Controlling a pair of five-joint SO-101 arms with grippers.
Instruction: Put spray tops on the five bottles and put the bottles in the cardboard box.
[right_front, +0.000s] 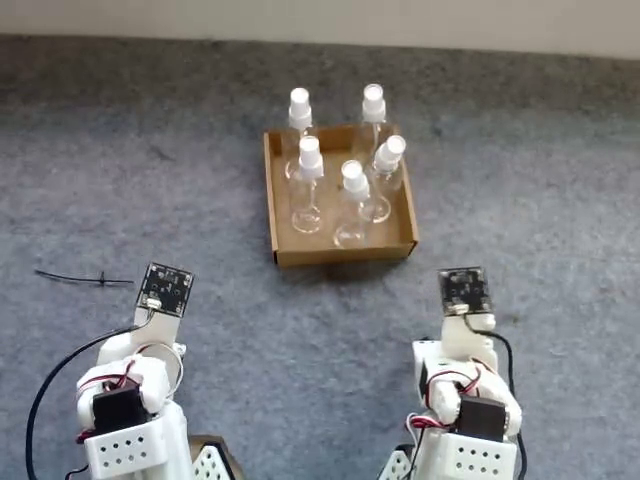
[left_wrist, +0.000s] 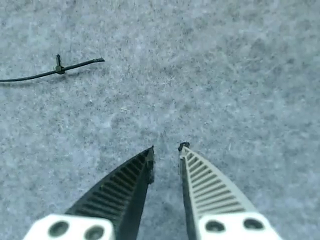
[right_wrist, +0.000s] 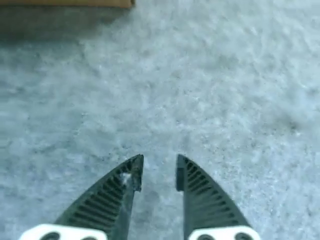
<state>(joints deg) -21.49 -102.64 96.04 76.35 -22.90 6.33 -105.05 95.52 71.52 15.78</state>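
Observation:
The cardboard box (right_front: 280, 215) sits at the middle of the grey carpet. Inside it stand several clear bottles, each with a white spray top: two at the back (right_front: 300, 108) (right_front: 373, 104) and three nearer the front (right_front: 309, 180) (right_front: 352, 195) (right_front: 388, 160). My left gripper (left_wrist: 166, 152) hovers over bare carpet, fingers a narrow gap apart with nothing between them. My right gripper (right_wrist: 159, 167) is also slightly open and empty, over bare carpet in front and to the right of the box. Both arms (right_front: 165, 290) (right_front: 465, 292) are drawn back near the front edge.
A black cable tie (right_front: 85, 278) lies on the carpet left of the box, ahead of the left gripper (left_wrist: 55, 70). Open carpet surrounds the box on all sides.

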